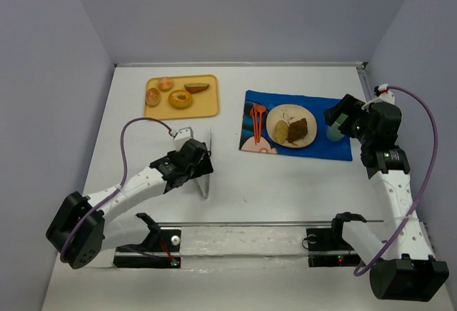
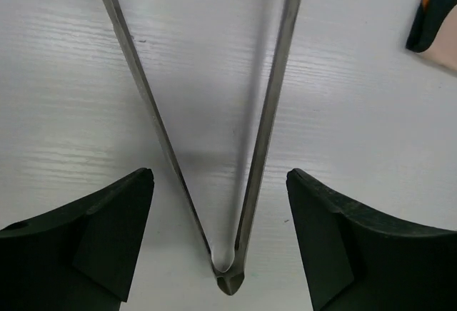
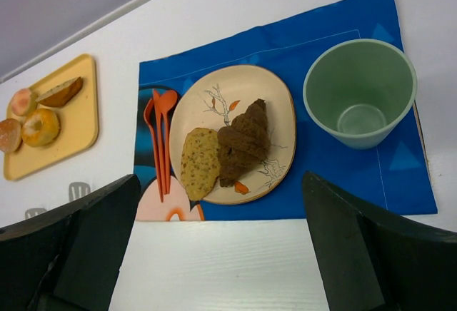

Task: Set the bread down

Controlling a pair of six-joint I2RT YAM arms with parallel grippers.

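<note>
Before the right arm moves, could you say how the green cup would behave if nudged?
The green cup is empty, so probably light and easily shoved. Its narrow base suggests a high nudge may tip it. The blue placemat beneath might slide too.

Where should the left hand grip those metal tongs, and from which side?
Probably come straight down from above, the left hand straddling the tongs. They lie flat in a V; put a finger outside each arm just past the hinge, so closing squeezes them together.

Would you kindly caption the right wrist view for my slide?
Open right end effector facing a plate with two breads, green cup beside it.
</note>
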